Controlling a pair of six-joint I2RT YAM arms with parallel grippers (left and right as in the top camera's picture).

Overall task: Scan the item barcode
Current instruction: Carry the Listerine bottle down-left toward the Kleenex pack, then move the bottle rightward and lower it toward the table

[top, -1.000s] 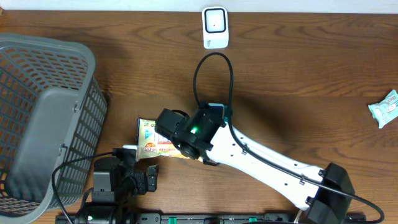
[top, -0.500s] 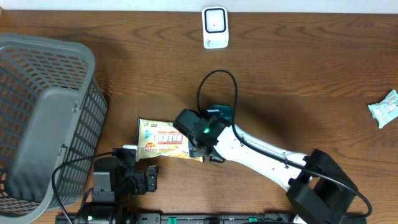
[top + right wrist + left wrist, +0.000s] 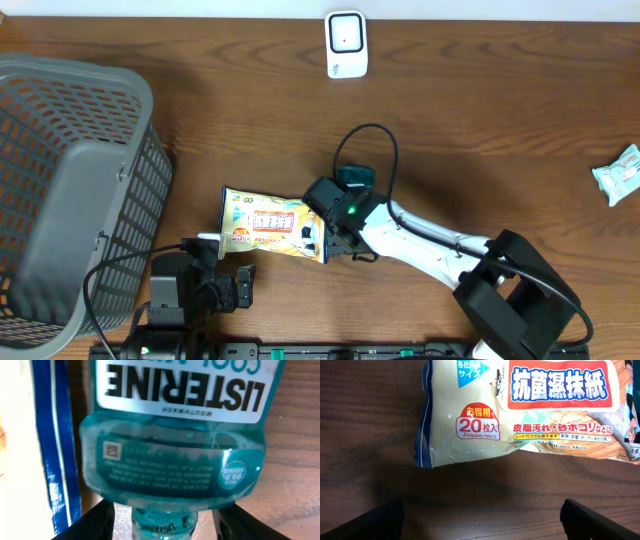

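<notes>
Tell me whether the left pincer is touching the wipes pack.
Apart. Left wrist view shows bare table between the left pincer and the wipes pack.

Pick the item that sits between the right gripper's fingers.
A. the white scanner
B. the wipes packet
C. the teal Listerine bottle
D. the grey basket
C: the right wrist view shows the teal Listerine bottle with its neck between the fingers of the right gripper, while the wipes packet lies off to one side of it.
</notes>
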